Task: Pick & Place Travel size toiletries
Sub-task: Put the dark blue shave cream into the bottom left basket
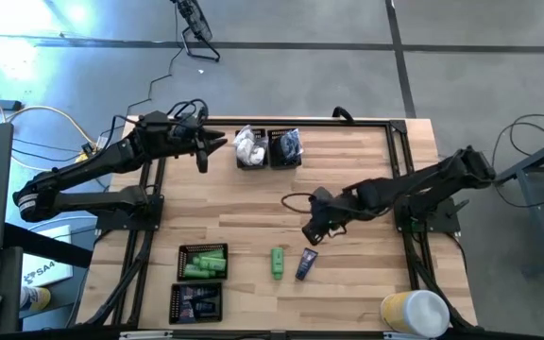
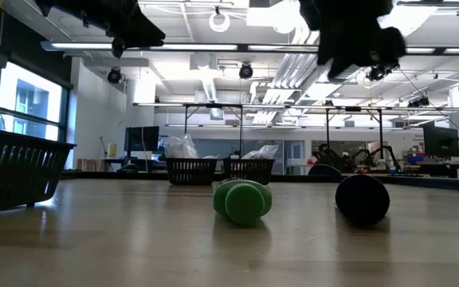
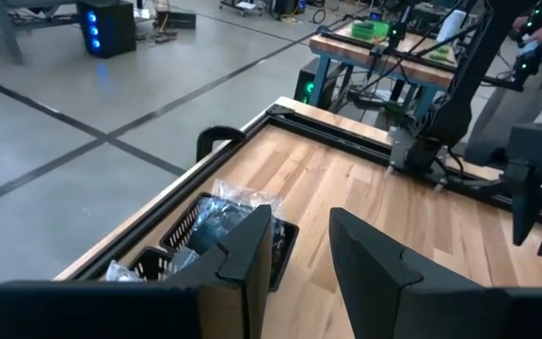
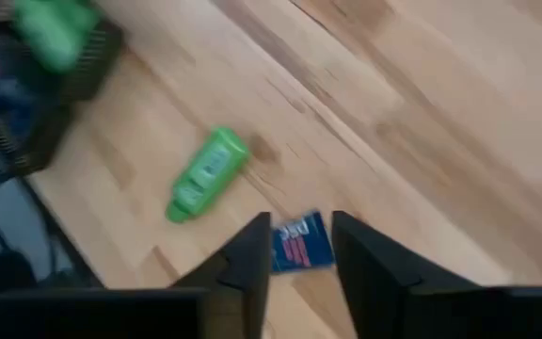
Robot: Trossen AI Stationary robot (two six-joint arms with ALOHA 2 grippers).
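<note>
Counter (image 1: 366,179): light wood with a black frame.

Green tube (image 1: 278,262): lies loose on the counter near the front edge, about midway along it. Long axis runs front to back, roughly square to that edge. In the right wrist view the narrower cap end is seen at one end of the tube (image 4: 207,174); in the low view it shows end-on (image 2: 244,201).

Navy tube (image 1: 306,263): just beside the green tube, toward the right edge, apart from it. Long axis tilted, its rear end leaning toward the right edge. White and red printing shows on it (image 4: 299,243).

Green tray (image 1: 203,262): black mesh, near the front left corner, several green tubes lying in it crosswise.

Navy tray (image 1: 196,301): black mesh, at the front edge directly in front of the green tray, dark tubes inside.

Rear trays: two black mesh trays side by side at the back edge; one holds white packets (image 1: 247,144), the other dark pieces in clear bags (image 1: 285,146).

Right claw (image 1: 312,232): above the navy tube, just behind it, fingers slightly parted, holding nothing.

Left claw (image 1: 213,144): raised near the back edge, beside the packet tray, fingers a narrow gap apart, empty.

Yellow-and-white cup (image 1: 414,313): front right corner.
</note>
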